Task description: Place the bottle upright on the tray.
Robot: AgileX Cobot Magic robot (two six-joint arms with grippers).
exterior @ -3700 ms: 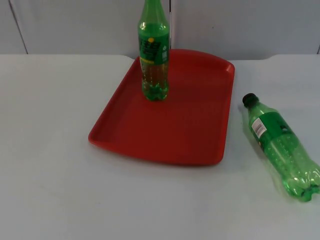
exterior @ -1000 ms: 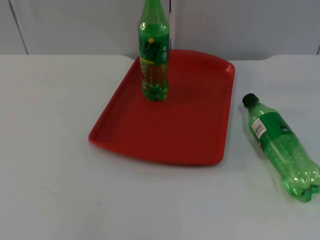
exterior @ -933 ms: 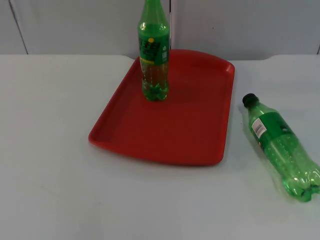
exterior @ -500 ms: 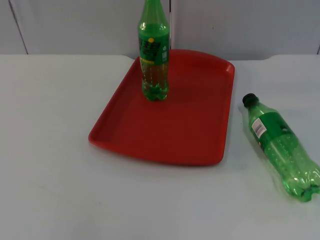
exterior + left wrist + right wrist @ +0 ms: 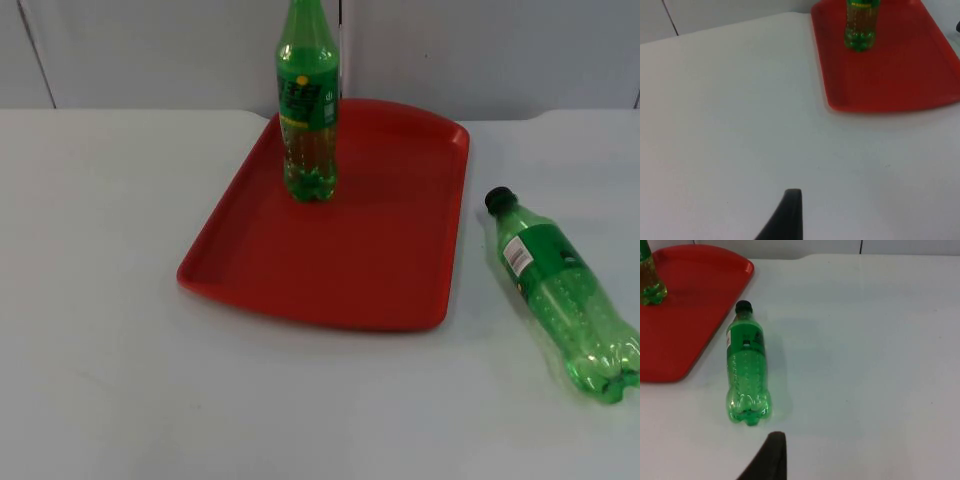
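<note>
Tray (image 5: 400,270) holds upright bottle (image 5: 307,100) (green).

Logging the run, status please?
Both grippers waiting off the table. Lying bottle on table right of tray, untouched. Upright bottle already on tray. Nothing blocking.

White table (image 5: 120,300) ran back to the grey partition wall (image 5: 500,50). Red tray (image 5: 390,250) sat flat on it approx. mid-table, w/ a green bottle (image 5: 565,290) lying on its side directly on the tabletop just right of the tray, black cap (image 5: 499,200) pointing toward the wall.
</note>
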